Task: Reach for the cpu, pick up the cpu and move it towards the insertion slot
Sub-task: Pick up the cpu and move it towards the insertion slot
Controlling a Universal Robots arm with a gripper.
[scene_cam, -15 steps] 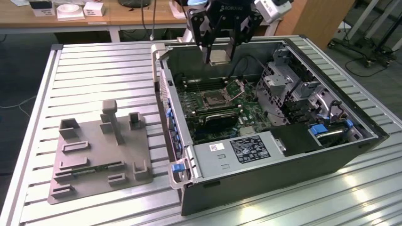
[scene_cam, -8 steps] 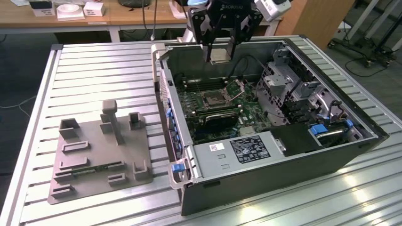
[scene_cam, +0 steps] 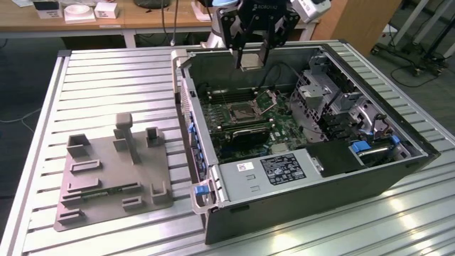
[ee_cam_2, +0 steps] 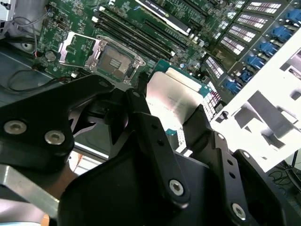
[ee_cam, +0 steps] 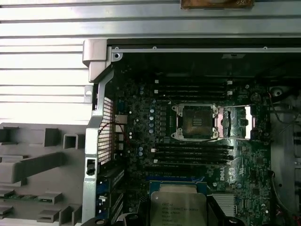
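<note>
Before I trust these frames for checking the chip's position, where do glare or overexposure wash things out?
In the second wrist view, the grey tray is blown out, and the cpu held in the gripper shows a bright sheen. In the first wrist view, the ribbed table glares white, while the insertion slot reads clearly. In the exterior view, the table's near corner reflects light.

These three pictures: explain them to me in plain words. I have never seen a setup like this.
A robot arm's gripper hangs over an open computer case on a ribbed metal table. The exterior view looks at it all from off the arm; both wrist views come from cameras riding on the arm. The gripper is shut on the cpu, a flat silvery chip, seen also in the first wrist view. Below lies the insertion slot, its plate swung open. A grey tray sits beside the case.
</note>
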